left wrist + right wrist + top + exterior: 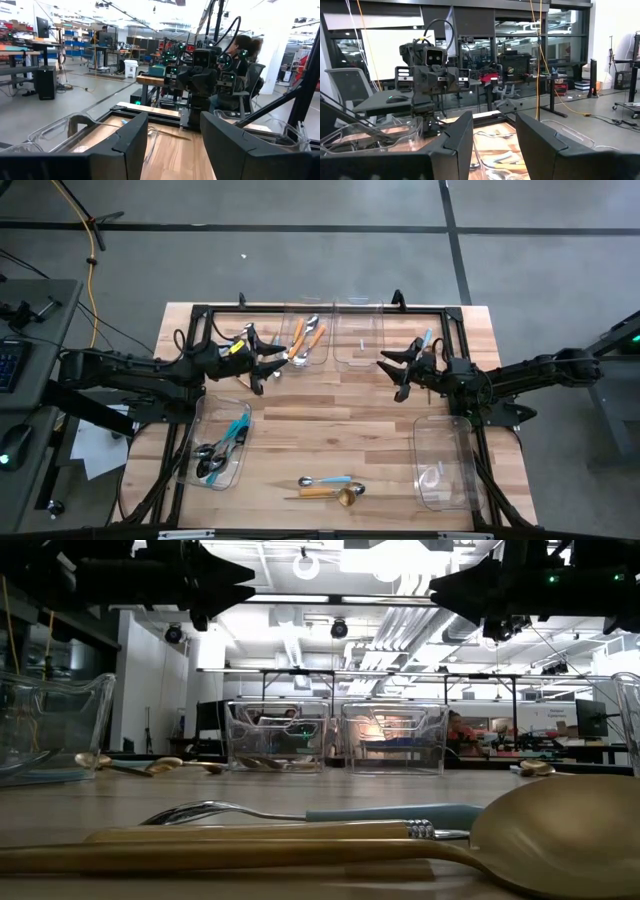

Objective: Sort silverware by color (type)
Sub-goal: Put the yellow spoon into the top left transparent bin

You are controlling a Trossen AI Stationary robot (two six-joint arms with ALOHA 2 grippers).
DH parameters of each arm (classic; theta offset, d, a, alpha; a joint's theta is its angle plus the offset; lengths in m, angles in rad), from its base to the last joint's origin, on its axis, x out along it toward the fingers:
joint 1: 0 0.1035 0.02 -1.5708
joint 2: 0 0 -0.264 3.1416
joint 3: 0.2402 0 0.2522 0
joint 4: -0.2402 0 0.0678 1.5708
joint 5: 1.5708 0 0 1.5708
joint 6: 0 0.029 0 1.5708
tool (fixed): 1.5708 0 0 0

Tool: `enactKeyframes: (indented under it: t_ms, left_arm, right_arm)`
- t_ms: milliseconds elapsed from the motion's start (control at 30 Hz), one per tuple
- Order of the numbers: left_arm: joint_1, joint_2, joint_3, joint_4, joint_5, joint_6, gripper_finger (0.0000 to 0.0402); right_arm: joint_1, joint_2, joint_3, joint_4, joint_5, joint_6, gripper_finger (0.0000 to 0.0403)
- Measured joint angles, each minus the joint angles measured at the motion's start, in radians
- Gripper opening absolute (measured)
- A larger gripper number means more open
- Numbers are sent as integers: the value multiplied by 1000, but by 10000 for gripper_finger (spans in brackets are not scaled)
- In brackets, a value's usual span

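Two end effectors are hovering with fingers part open, holding nothing: the left end effector [272,358] just beside the bin [312,320] of orange-handled spoons [308,338], the right end effector [392,370] near an adjacent bin [358,320]. Three loose utensils [332,488] are lying on the tabletop [330,420], well in front of both.

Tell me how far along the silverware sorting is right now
Partly done. The orange-handled pieces lie in a far bin, and the dark-headed blue ones in the near left bin. Both the left gripper and right gripper hover open and empty. Loose pieces remain on the table's near edge.
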Motion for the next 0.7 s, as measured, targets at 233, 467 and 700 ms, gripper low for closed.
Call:
enactKeyframes:
  t_ms: [233, 467, 700]
  left_arm:
    - [0, 0, 1, 0, 0, 0, 170]
    - [0, 0, 1, 0, 0, 16, 170]
    - [0, 0, 1, 0, 0, 16, 170]
  right_arm:
    - [0, 0, 0, 0, 0, 2, 133]
    - [0, 0, 0, 0, 1, -5, 133]
    - [0, 0, 0, 1, -53, 52, 133]
